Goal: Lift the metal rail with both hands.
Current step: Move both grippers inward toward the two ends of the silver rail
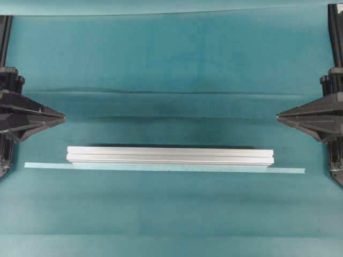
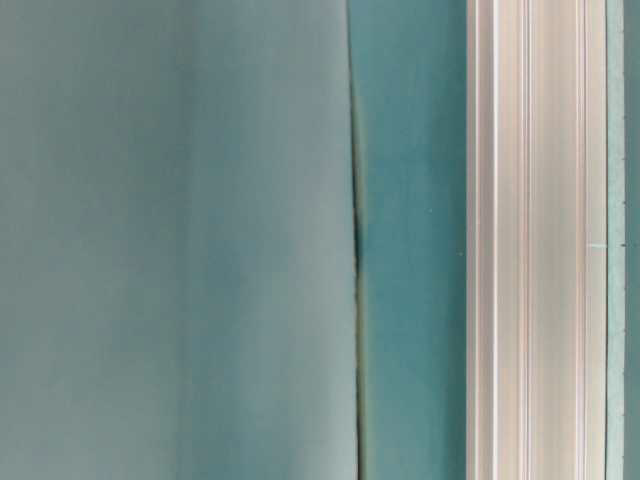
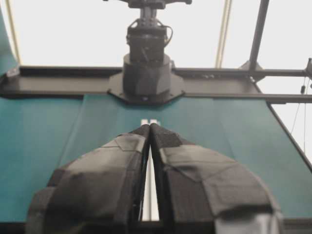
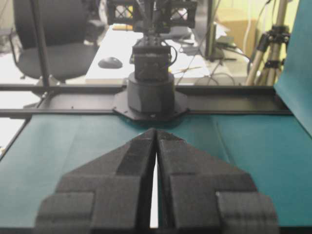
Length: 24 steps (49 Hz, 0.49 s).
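Note:
The metal rail (image 1: 170, 156) is a long silver grooved bar lying flat on the teal cloth, running left to right in the front half. It fills the right side of the table-level view (image 2: 530, 240). My left gripper (image 1: 63, 116) is shut and empty at the left edge, above and left of the rail's left end. My right gripper (image 1: 278, 115) is shut and empty at the right edge, above and right of the rail's right end. In the left wrist view (image 3: 149, 126) the rail shows through the slit between the closed fingers; likewise in the right wrist view (image 4: 155, 130).
A thin pale tape strip (image 1: 289, 171) lies along the rail's front side and sticks out past both ends. The teal cloth (image 1: 171, 69) has a fold line across the middle. Each arm's base (image 3: 146, 73) stands at its own side edge of the table.

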Each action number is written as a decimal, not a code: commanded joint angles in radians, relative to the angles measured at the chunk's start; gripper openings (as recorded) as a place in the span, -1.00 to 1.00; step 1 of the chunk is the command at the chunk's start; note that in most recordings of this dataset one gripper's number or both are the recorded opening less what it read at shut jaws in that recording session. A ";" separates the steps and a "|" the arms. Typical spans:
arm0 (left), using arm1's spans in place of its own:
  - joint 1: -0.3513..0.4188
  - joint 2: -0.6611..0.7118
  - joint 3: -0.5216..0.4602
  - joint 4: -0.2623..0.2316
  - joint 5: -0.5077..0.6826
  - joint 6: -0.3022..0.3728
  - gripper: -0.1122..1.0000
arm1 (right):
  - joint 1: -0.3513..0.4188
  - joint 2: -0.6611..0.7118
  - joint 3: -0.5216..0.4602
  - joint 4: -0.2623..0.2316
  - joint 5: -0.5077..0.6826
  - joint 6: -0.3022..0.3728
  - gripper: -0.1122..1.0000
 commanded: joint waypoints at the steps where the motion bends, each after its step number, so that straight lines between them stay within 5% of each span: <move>1: 0.006 0.017 -0.063 0.011 0.051 -0.008 -0.54 | -0.006 0.009 -0.017 0.006 -0.003 0.011 -0.61; 4: 0.006 0.032 -0.100 0.012 0.114 -0.008 -0.53 | -0.008 0.012 -0.034 0.074 0.046 0.025 -0.54; 8: 0.006 0.058 -0.152 0.014 0.195 -0.002 -0.70 | -0.020 0.021 -0.064 0.132 0.152 0.057 -0.69; 24: 0.005 0.183 -0.311 0.014 0.407 -0.034 -0.81 | -0.043 0.150 -0.261 0.135 0.581 0.083 -0.77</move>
